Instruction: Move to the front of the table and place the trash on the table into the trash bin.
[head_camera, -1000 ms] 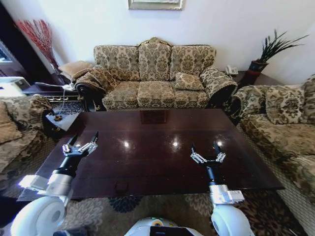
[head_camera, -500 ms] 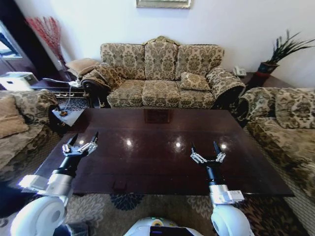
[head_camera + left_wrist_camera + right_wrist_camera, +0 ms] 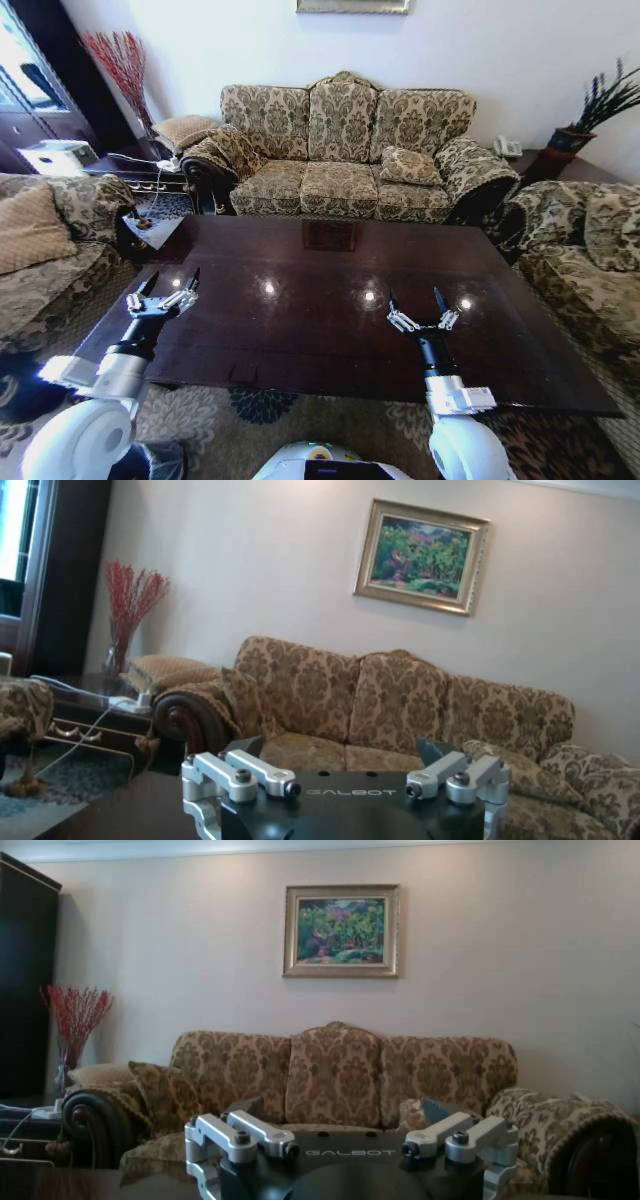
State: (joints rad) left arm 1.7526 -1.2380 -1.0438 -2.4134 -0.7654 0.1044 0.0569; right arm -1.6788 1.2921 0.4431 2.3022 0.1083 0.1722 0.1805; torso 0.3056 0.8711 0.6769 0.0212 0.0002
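Note:
The table (image 3: 320, 330) is a large glossy dark brown one right in front of me, its top showing light reflections and a square inlay. The trash is out of view, but the trash bin is partly in view beside my left arm. My left gripper (image 3: 160, 290) hangs open above the table's near left corner. Over the near right part of the table my right gripper (image 3: 418, 305) is open as well. Both wrist views look across the table at the sofa, with the left gripper (image 3: 340, 769) and right gripper (image 3: 340, 1129) holding nothing.
A patterned sofa (image 3: 345, 150) stands behind the table. An armchair (image 3: 40, 250) flanks it on the left and another sofa (image 3: 585, 250) on the right. A side table with red branches (image 3: 125, 70) is at the back left. Patterned carpet runs along the table's near edge.
The whole head view has shifted: sofa and table slid rightward in the picture, so the camera moved. Both arms keep the same pose, grippers still open.

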